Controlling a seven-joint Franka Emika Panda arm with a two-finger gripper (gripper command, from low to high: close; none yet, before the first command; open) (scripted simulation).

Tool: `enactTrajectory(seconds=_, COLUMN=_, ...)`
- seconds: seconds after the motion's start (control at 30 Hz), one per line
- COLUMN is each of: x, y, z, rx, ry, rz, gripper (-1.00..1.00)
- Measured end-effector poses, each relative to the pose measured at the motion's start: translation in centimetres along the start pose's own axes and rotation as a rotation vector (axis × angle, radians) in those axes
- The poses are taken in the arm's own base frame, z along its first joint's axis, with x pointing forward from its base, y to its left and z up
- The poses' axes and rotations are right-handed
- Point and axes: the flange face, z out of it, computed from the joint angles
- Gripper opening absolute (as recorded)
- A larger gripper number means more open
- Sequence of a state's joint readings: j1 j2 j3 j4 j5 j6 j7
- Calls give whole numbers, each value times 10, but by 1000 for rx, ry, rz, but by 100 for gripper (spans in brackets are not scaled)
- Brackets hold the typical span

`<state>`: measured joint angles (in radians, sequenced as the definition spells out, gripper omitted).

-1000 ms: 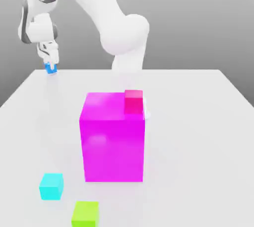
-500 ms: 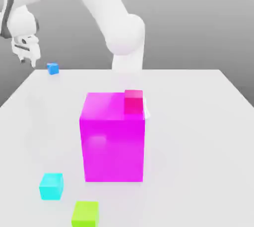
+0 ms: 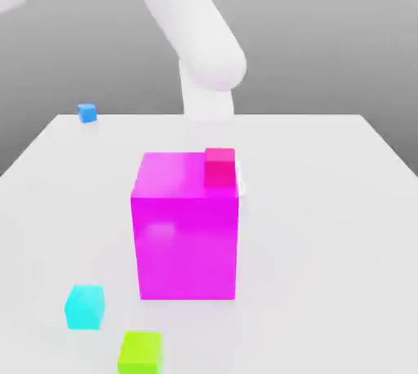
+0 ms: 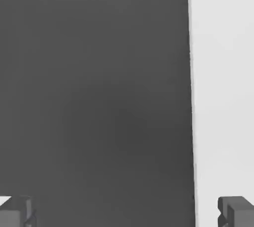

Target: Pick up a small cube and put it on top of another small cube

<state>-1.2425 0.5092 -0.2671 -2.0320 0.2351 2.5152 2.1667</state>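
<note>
Magenta block (image 3: 186, 233) mid-table; red-pink cube (image 3: 220, 166) behind it.

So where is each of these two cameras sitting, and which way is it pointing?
Exterior view: off the arm, looking down across the table at the cubes, toward the arm's base; the white arm shows.
Hand view: on the hand, facing past the table edge; the open gripper shows, its fingertips wide apart.
Shared: the white table.

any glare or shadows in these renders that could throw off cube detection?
Exterior view: soft glossy patch on the magenta block; green cube and cyan cube evenly lit, shadows faint. Hand view: flat dark backdrop beside pale table, no glare.
</note>
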Motion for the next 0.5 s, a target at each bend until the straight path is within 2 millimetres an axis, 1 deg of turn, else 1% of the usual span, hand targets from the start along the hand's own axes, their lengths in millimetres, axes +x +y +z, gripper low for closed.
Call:
enactTrajectory(seconds=0.13, x=-54, y=76, z=1, rx=-1, ry=1, rz=-168, gripper=100)
enactTrajectory(seconds=0.27, x=-95, y=157, z=1, rx=-2, ry=1, rz=-337, gripper=100)
enactTrajectory(seconds=0.4, x=-121, y=243, z=2, rx=-3, ry=2, rz=-506, gripper=100)
enactTrajectory(seconds=0.5, x=-131, y=308, z=2, rx=-4, ry=3, rz=-633, gripper=100)
